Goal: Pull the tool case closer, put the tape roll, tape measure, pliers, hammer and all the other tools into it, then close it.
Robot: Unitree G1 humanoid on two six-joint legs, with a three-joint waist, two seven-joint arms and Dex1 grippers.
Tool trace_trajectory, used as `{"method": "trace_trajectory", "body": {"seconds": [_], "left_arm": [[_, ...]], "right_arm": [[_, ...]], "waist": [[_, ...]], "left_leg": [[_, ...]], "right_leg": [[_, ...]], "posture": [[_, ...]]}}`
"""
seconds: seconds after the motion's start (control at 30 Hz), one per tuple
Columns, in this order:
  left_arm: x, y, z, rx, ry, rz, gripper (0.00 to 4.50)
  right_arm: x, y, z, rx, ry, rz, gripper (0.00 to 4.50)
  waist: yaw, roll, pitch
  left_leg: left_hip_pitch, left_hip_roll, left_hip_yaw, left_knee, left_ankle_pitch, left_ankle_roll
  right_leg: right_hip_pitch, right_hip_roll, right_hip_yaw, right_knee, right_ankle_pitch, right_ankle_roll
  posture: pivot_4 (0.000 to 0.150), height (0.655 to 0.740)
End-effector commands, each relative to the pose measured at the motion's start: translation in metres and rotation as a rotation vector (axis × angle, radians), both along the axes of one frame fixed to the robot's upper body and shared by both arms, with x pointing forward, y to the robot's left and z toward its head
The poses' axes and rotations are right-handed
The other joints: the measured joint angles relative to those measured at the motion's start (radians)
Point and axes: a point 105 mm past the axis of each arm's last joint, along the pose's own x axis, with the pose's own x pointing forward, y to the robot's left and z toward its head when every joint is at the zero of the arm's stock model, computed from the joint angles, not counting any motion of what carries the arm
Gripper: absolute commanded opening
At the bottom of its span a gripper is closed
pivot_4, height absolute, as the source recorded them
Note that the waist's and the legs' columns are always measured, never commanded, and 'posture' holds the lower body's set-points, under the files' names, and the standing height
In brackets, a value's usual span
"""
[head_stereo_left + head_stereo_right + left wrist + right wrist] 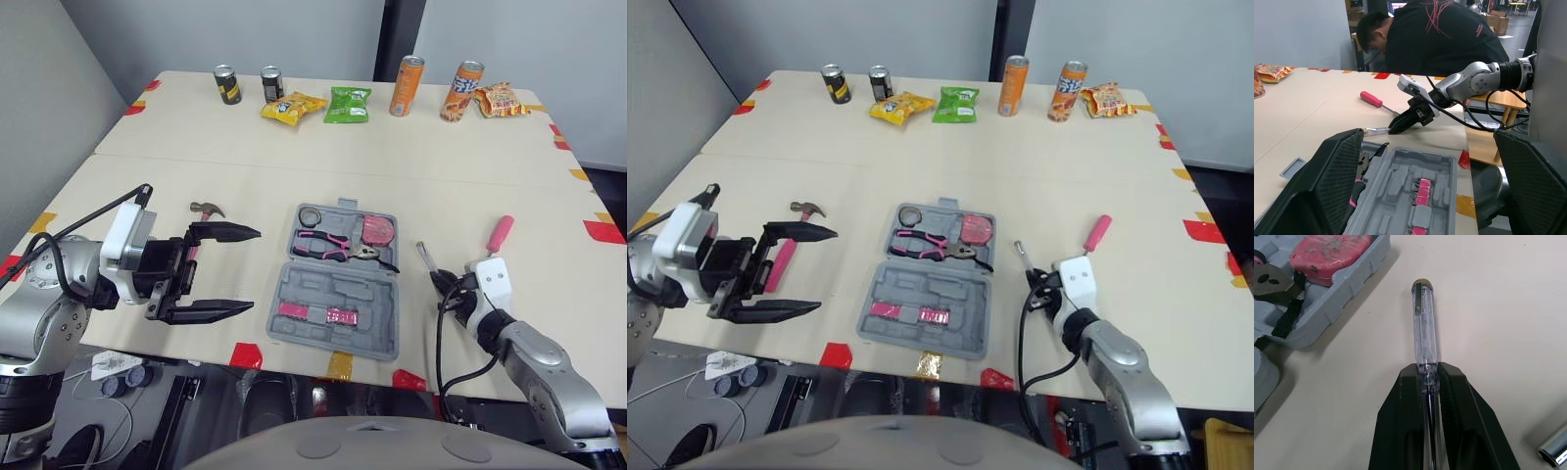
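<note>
Right wrist view: right end effector [1428, 370] clamps clear screwdriver [1423, 323]; left end effector [255, 269] spread.

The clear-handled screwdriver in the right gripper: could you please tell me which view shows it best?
The right wrist view: the clear-handled screwdriver appears close up, brass cap and clip plain, with the right gripper shut on its handle. The eye views show it small, beside the tool case. The left wrist view shows it side-on, partly hidden by the gripper.

Legible text: none. Printing on the orange cans [407, 86], dark cans [227, 84] and snack bags [348, 104] is too small to read. The pink graphic on the person's black top [1449, 29] forms no readable word.
</note>
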Motion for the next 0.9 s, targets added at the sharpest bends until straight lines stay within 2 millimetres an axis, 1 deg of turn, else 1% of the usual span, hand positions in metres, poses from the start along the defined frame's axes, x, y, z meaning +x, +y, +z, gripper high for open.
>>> {"method": "trace_trajectory", "body": {"seconds": [0.03,0.07,0.13,0.2,0.3,0.4,0.5,0.57,0.73,0.9], "left_arm": [[0.000,0.004,0.007,0.012,-0.045,0.003,4.50],[0.000,0.005,0.007,0.012,-0.045,0.003,4.50],[0.001,0.009,0.008,0.014,-0.036,0.015,4.50],[0.001,0.013,0.007,0.021,-0.026,0.030,4.50],[0.003,0.019,0.002,0.036,-0.010,0.061,4.50],[0.003,0.027,-0.004,0.038,0.013,0.096,4.50],[0.004,0.039,-0.010,0.056,0.028,0.146,4.50],[0.007,0.045,-0.011,0.059,0.022,0.181,4.50],[0.009,0.052,-0.015,0.074,0.002,0.206,4.50],[0.007,0.057,-0.016,0.103,0.022,0.196,4.50]], "right_arm": [[0.000,-0.003,0.006,-0.043,-0.029,0.020,0.02],[0.000,-0.003,0.008,-0.051,-0.039,0.030,0.02],[0.000,0.001,0.023,-0.050,-0.090,0.082,0.02],[-0.003,0.007,0.037,-0.061,-0.128,0.175,0.02],[-0.008,0.017,0.052,-0.078,-0.140,0.309,0.02],[-0.014,0.032,0.066,-0.109,-0.143,0.472,0.02],[-0.017,0.053,0.079,-0.135,-0.130,0.626,0.02],[-0.019,0.066,0.083,-0.166,-0.118,0.714,0.02],[-0.016,0.096,0.090,-0.192,-0.092,0.833,0.02],[-0.009,0.118,0.085,-0.272,0.003,0.897,0.02]], "waist": [[0.000,0.000,0.000],[0.000,0.000,0.000],[0.001,0.000,0.000],[0.001,0.000,0.000],[-0.001,0.000,0.000],[-0.003,0.000,0.000],[-0.009,0.000,0.000],[-0.011,0.000,0.000],[-0.009,0.000,0.000],[-0.009,0.000,0.000]], "left_leg": [[0.000,0.000,0.000,0.000,0.000,0.000],[0.000,0.000,0.000,0.000,0.000,0.000],[0.000,0.000,0.000,0.000,0.000,0.000],[0.000,0.000,0.000,0.000,0.000,0.000],[0.000,0.000,0.000,0.000,0.000,0.000],[0.000,0.000,0.000,0.000,0.000,0.000],[0.000,0.000,0.000,0.000,0.000,0.001],[0.001,0.000,-0.001,0.000,0.000,0.001],[0.001,0.000,-0.001,0.000,0.000,0.002],[0.002,0.000,-0.001,0.000,0.000,0.002]], "right_leg": [[0.000,0.000,0.000,0.000,0.000,0.000],[0.000,0.000,0.000,0.000,0.000,0.000],[0.000,0.000,0.000,0.000,0.000,0.000],[0.000,0.000,0.000,0.000,0.000,0.000],[0.000,0.000,0.000,-0.001,0.000,0.000],[0.001,0.000,0.000,-0.001,0.000,0.000],[0.001,0.000,0.000,-0.001,0.000,0.000],[0.001,0.000,0.000,-0.001,0.000,0.000],[0.001,0.000,-0.001,-0.001,0.000,0.000],[0.001,0.000,-0.001,0.000,0.000,0.000]], "posture": [[0.150,0.7400],[0.150,0.7400],[0.150,0.7400],[0.150,0.7400],[0.150,0.7400],[0.150,0.7400],[0.150,0.7400],[0.150,0.7400],[0.150,0.7400],[0.150,0.7400]]}}
